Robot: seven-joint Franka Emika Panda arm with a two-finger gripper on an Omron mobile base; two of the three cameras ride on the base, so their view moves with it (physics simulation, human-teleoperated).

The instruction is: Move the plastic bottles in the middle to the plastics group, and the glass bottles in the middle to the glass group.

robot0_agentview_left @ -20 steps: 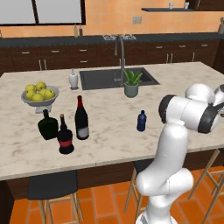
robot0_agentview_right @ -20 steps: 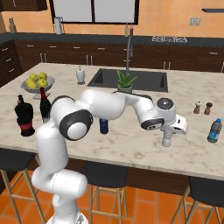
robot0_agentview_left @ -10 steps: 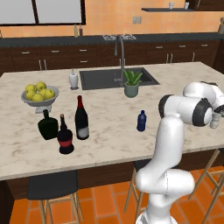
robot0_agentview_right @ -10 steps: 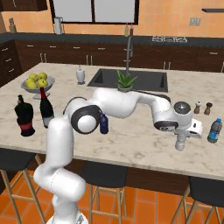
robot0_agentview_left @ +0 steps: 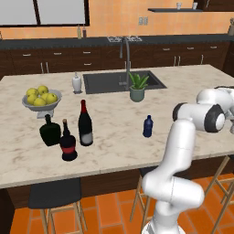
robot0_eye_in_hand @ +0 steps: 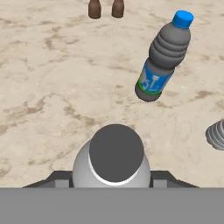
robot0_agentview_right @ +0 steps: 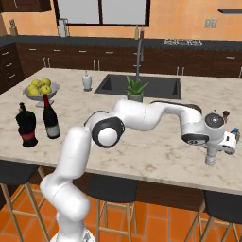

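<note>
My gripper (robot0_agentview_right: 211,150) is shut on a grey bottle with a dark cap (robot0_eye_in_hand: 116,153), held upright just over the counter's near right part. The same grey bottle (robot0_agentview_right: 210,158) hangs below the hand in the right base view. The small blue plastic bottle (robot0_agentview_left: 147,126) stands mid-counter, left of my arm. The tall wine bottle with a red neck (robot0_agentview_left: 85,124) stands further left, beside the dark-green flask (robot0_agentview_left: 49,131) and the black red-banded bottle (robot0_agentview_left: 68,142). A grey bottle with a blue cap and blue label (robot0_eye_in_hand: 162,57) stands just beyond my gripper.
A ribbed grey bottle (robot0_eye_in_hand: 216,135) pokes in at the hand view's right edge. Two brown shakers (robot0_eye_in_hand: 94,8) stand farther off. A fruit bowl (robot0_agentview_left: 40,98), a white dispenser (robot0_agentview_left: 77,83), a potted plant (robot0_agentview_left: 137,87) and the sink (robot0_agentview_left: 109,82) lie behind. The counter's front edge is close.
My arm has swung right along the counter and slightly nearer its front edge, carrying the grey bottle toward the blue-capped bottle. The bottles on the counter have not moved.
</note>
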